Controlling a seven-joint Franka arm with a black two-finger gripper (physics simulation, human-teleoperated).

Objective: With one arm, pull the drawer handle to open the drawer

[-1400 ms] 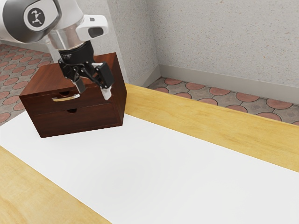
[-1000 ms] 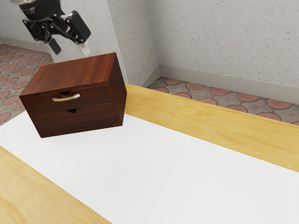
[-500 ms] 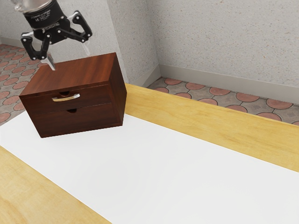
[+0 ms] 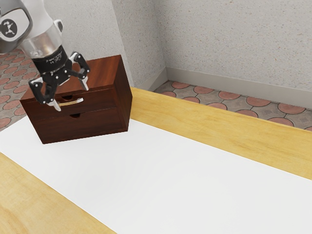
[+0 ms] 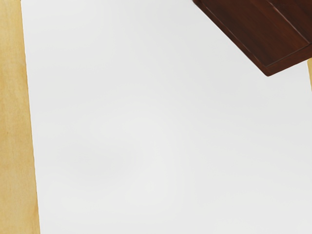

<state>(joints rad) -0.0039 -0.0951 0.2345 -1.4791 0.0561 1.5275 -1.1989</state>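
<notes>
A dark wooden cabinet (image 4: 97,105) with two drawers stands on the white mat at the exterior view's left. The upper drawer carries a pale curved handle (image 4: 73,101); the lower one has only a small notch. Both drawer fronts sit flush with the cabinet. My gripper (image 4: 71,96) hangs open in front of the upper drawer, one finger by each end of the handle. I cannot tell whether either finger touches it. In the wrist view a corner of the cabinet (image 5: 263,29) lies beyond the hand, over the mat.
The white mat (image 4: 170,175) covers the middle of the light wooden table (image 4: 234,131). A bare strip of table (image 5: 12,122) runs beside the mat. Walls and a tiled floor (image 4: 234,105) lie behind the table.
My gripper rose above the cabinet, turned, then came back down in front of the upper drawer's handle. It stayed open. The cabinet and drawers did not move.
</notes>
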